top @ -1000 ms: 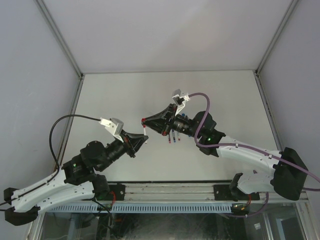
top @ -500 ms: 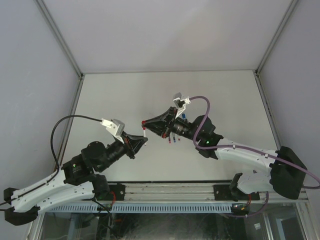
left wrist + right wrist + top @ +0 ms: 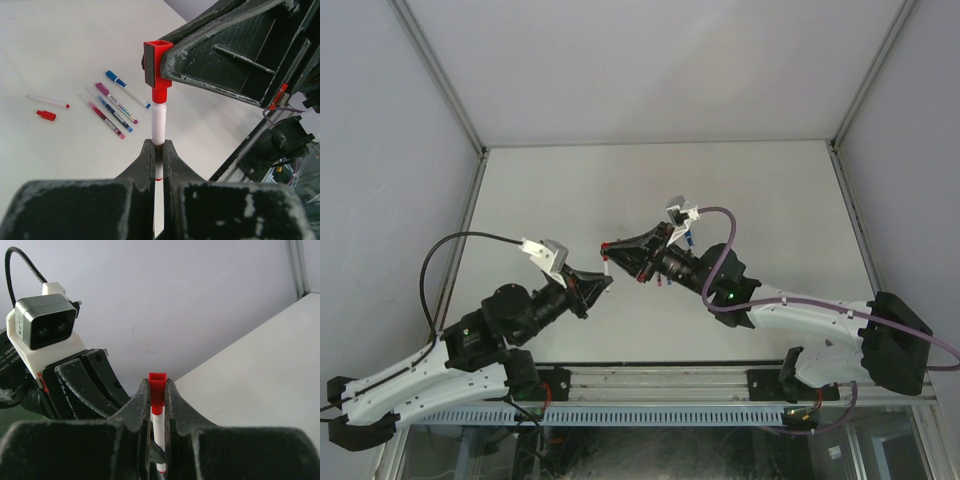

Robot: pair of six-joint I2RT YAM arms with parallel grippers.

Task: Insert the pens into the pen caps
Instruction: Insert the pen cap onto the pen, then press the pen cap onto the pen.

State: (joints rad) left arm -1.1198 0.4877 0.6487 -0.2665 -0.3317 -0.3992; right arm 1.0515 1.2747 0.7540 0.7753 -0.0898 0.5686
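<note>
Pinching the white pen (image 3: 159, 125) tight, the left claw (image 3: 158, 147) points it up into the red cap (image 3: 156, 62), which the right claw (image 3: 156, 387) squeezes just above. The push-together step looks under way; next, let go of the cap with the right claw. Below that pen lie spare pens (image 3: 116, 103).

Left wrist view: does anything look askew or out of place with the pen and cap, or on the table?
Nothing stands out. The held pen runs straight into the held red cap. On the table, a loose red cap lies beside an uncapped pen, not yet joined.
</note>
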